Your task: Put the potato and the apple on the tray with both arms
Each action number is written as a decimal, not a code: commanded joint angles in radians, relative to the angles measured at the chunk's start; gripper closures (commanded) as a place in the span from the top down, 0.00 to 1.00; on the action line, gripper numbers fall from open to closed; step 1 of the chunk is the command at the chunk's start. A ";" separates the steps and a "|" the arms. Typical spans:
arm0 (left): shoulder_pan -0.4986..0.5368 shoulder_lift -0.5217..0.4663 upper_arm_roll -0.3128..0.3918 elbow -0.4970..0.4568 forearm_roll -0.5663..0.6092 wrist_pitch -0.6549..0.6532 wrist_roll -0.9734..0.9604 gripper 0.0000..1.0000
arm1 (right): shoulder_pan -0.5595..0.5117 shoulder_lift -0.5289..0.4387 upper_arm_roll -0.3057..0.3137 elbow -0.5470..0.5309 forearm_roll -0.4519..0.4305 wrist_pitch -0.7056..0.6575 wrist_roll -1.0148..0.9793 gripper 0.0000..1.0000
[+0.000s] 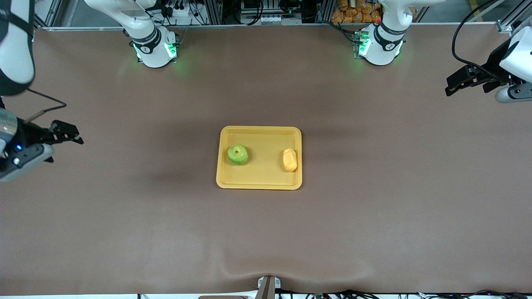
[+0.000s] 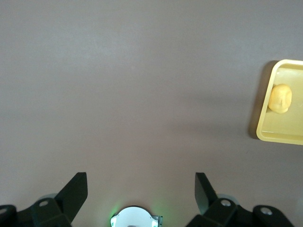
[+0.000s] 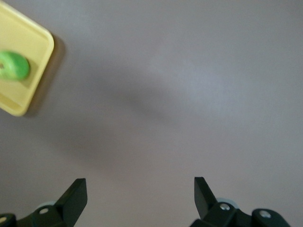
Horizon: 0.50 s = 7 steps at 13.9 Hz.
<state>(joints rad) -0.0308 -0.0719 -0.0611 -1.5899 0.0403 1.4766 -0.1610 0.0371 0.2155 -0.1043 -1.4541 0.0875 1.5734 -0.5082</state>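
Observation:
The yellow tray (image 1: 259,179) lies at the middle of the table. The green apple (image 1: 237,154) sits on it toward the right arm's end, and the yellow-orange potato (image 1: 289,160) sits on it toward the left arm's end. The left wrist view shows the tray's edge (image 2: 263,118) and the potato (image 2: 280,98). The right wrist view shows a tray corner (image 3: 41,52) and the apple (image 3: 13,65). My left gripper (image 1: 457,85) (image 2: 141,185) is open and empty, up over the bare table at its own end. My right gripper (image 1: 68,133) (image 3: 140,190) is open and empty, up over its own end.
The brown table mat (image 1: 374,207) spreads wide around the tray. The two arm bases (image 1: 154,50) (image 1: 379,45) glow green along the farthest table edge. A small bracket (image 1: 268,286) sits at the nearest edge, with a ripple in the mat there.

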 commanded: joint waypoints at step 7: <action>0.003 -0.016 -0.022 0.008 -0.007 -0.027 0.015 1.00 | -0.038 -0.234 0.072 -0.199 -0.017 -0.036 0.608 1.00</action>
<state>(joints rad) -0.0320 -0.0722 -0.0734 -1.5886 0.0403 1.4696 -0.1610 0.0352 0.0697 -0.0819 -1.5566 0.0848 1.5316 0.0009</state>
